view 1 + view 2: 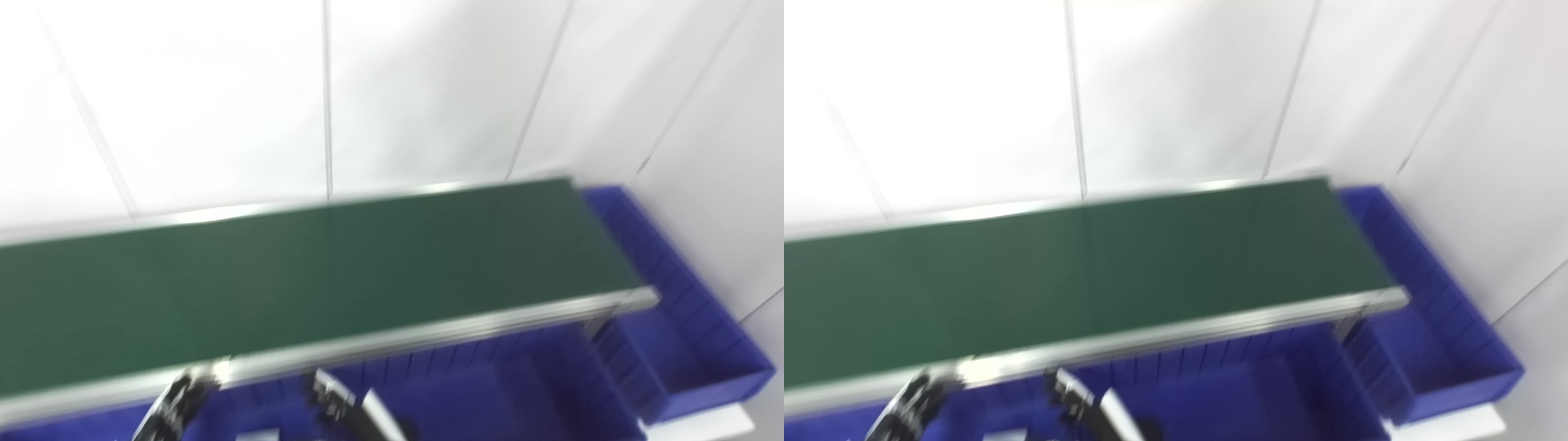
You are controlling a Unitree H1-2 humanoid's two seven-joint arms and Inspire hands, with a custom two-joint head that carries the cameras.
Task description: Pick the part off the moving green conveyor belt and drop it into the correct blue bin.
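Can't honestly pick out the part anywhere, everything's smeared with blur, so no call on where it sits or which way its long axis points. Closest candidate: a small pale blurry bit (pixel 257 436) right at the bottom edge, down between the two hands, but too cut off to say what it is.

Left hand (pixel 177 398), dark and blurry, poking up just in front of the near rail of the belt, fingertips about level with it. Right hand (pixel 331 395) a bit further right, also low in the shot, over blue plastic. Can't tell for either whether open, closed or gripping something.

Long flat dark green conveyor belt (pixel 306 288) running across the whole view, long axis going from the left edge up toward the right, ending at the right side. Silvery aluminium side rail (pixel 429 334) along its near edge.

Deep blue plastic bin with ribbed walls (pixel 520 392) below the near rail. Second long blue plastic bin (pixel 692 318) just past the belt's right end, lying crosswise to the belt. Sliver of white tabletop (pixel 698 422) under that one. Plain white panelled wall (pixel 429 92) behind it all.
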